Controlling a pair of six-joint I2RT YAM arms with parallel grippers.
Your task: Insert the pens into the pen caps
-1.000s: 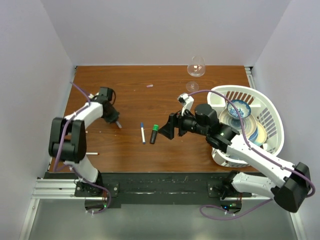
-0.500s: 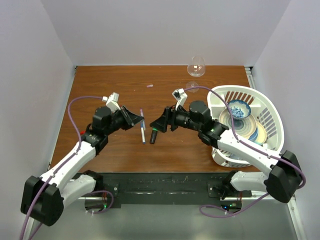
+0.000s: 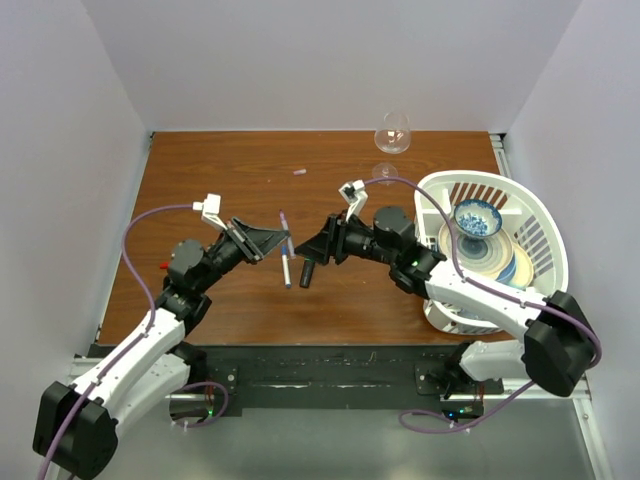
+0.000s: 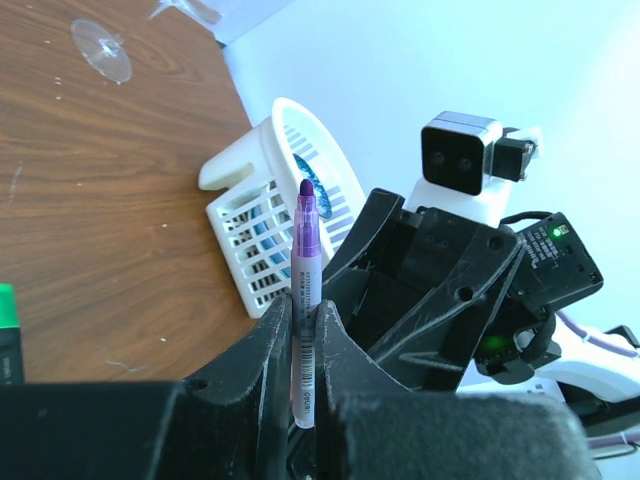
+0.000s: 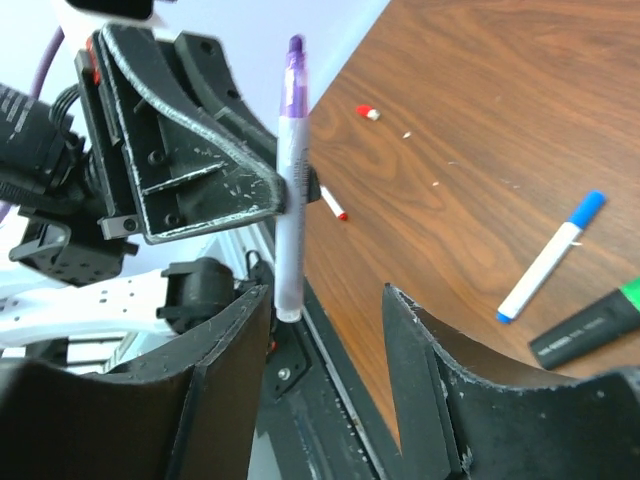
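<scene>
My left gripper (image 3: 280, 240) (image 4: 305, 312) is shut on a slim white pen with a purple end (image 3: 284, 226) (image 4: 306, 250) (image 5: 291, 170), held up off the table. My right gripper (image 3: 308, 250) (image 5: 325, 335) faces it, open. The pen's plain end sits between the right jaws, close to one finger (image 5: 225, 385). On the wood below lie a white pen with a blue cap (image 3: 286, 270) (image 5: 551, 258) and a black marker with a green end (image 3: 308, 270) (image 5: 590, 322). A pale pink cap (image 3: 299, 172) lies far back. A red cap (image 5: 368, 112) and a red-tipped white pen (image 5: 333, 204) lie near the left edge.
A white basket (image 3: 540, 225) (image 4: 262, 175) holding bowls and plates stands at the right. A wine glass (image 3: 392, 135) stands at the back edge, its foot (image 4: 101, 52) showing in the left wrist view. The two arms nearly touch at the table's middle.
The left arm swung in from the far left and now holds the purple-ended pen up at the centre. The right gripper shifted left to meet it and its jaws narrowed.
</scene>
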